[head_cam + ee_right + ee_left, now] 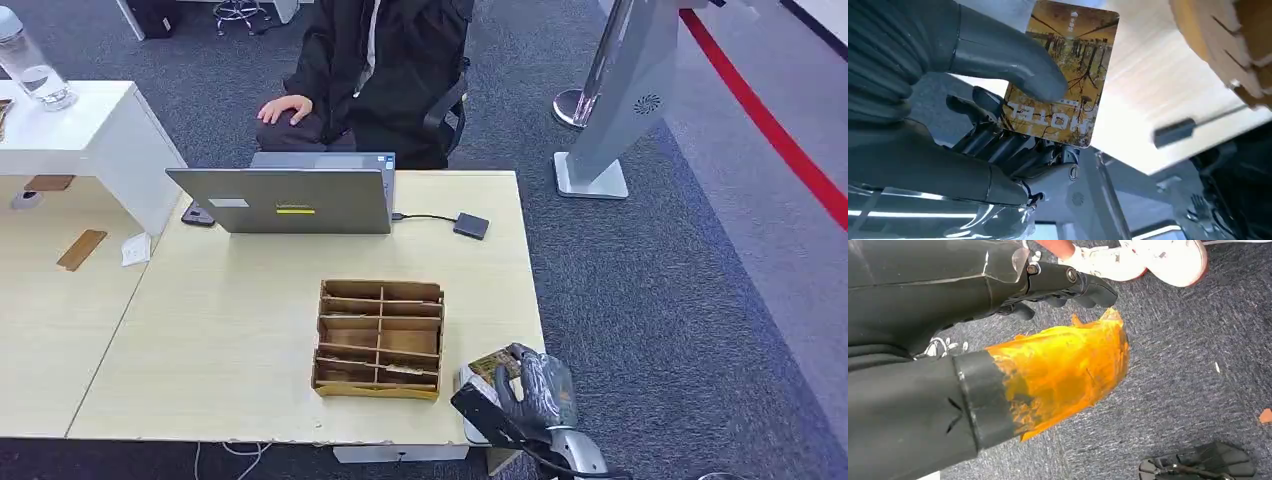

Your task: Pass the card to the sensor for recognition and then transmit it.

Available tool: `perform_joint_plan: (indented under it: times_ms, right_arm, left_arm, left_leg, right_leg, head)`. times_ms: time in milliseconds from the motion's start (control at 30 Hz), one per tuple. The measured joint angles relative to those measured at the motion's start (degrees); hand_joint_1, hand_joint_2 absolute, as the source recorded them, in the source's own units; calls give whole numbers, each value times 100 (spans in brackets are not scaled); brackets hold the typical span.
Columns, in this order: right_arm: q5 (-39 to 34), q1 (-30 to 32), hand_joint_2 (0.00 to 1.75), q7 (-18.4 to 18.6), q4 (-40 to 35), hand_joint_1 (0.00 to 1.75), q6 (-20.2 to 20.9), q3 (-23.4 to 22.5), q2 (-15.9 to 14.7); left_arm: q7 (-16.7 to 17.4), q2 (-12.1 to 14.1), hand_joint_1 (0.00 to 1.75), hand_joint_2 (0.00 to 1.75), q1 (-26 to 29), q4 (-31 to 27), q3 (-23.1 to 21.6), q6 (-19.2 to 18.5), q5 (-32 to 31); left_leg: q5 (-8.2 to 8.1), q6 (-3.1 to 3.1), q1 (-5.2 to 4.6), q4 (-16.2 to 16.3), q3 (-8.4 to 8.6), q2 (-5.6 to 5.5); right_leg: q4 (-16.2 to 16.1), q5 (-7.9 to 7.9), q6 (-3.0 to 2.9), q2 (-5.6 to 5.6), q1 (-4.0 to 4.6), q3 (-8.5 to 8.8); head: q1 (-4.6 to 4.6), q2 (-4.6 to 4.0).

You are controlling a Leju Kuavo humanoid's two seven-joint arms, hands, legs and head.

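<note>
At the table's [250,330] near right corner, the right hand [530,392] pinches the hotel card [1063,75] between thumb and fingers [998,145], beside the cardboard organizer [380,338]. Card in hand; sensor pass and handover apparently remain. Left hand [1063,282] hangs, fingers open, holding nothing.

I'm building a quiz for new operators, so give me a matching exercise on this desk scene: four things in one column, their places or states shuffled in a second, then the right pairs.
Things:
1. yellow-brown printed card
2. brown cardboard divider box
3. grey laptop
4. small dark adapter on a cable

Places or states:
A. open, at the table's far edge before the seated person
B. on the table right of the laptop
C. held in the robot's right hand
D. standing mid-table, split into compartments

Pairs: 1-C, 2-D, 3-A, 4-B
</note>
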Motion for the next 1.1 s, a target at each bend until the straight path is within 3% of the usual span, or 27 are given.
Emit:
perform_joint_plan:
  times_ms: [667, 1100]
  right_arm:
    - [312, 96, 175, -1110, -1009, 175, -1116, 258, 0]
    - [634, -124, 175, -1469, -1097, 175, -1366, 433, 9]
  left_arm:
    - [-30, -44, 0, 0, -12, 0, 4, 0, -107]
    - [-35, -39, 0, 0, -33, 0, 2, -39, -170]
  left_leg:
    - [0, 0, 0, 0, -3, 1]
    - [0, 0, 0, 0, -3, 1]
  right_leg:
    - [0, 0, 0, 0, 0, -2]
    - [0, 0, 0, 0, 0, -2]
  head:
    - [0, 0]
    - [-2, 0]
